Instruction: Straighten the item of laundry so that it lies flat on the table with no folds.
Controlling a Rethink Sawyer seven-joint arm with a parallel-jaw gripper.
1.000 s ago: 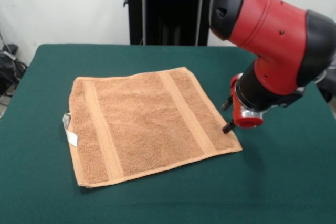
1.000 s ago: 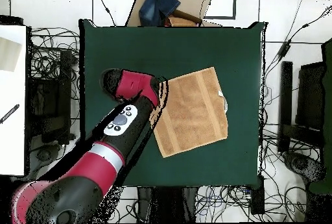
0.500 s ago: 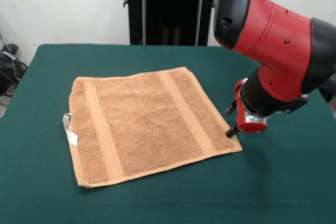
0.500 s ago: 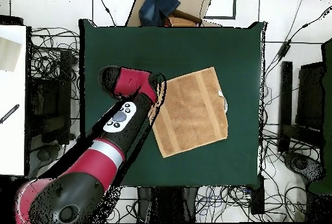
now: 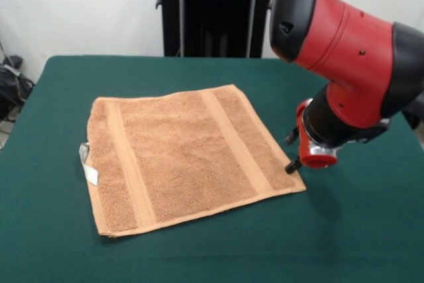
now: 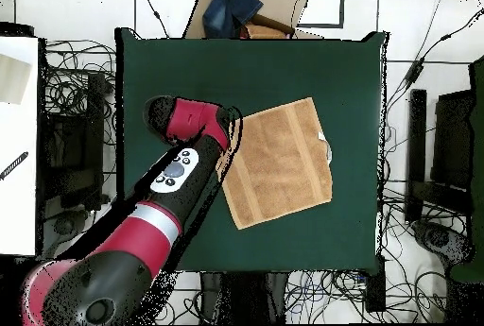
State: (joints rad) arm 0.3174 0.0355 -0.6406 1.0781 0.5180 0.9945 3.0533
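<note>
Orange-tan towel flat, just beside end effector.

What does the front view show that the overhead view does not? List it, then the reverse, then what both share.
Front only: the pincer tip low beside the towel's corner, and the black stand behind the table.

Overhead only: the whole table outline, cables on the floor around it, and a cardboard box past one edge.

Both: the towel lying flat, its white tag on one edge, and the red arm beside it.
</note>
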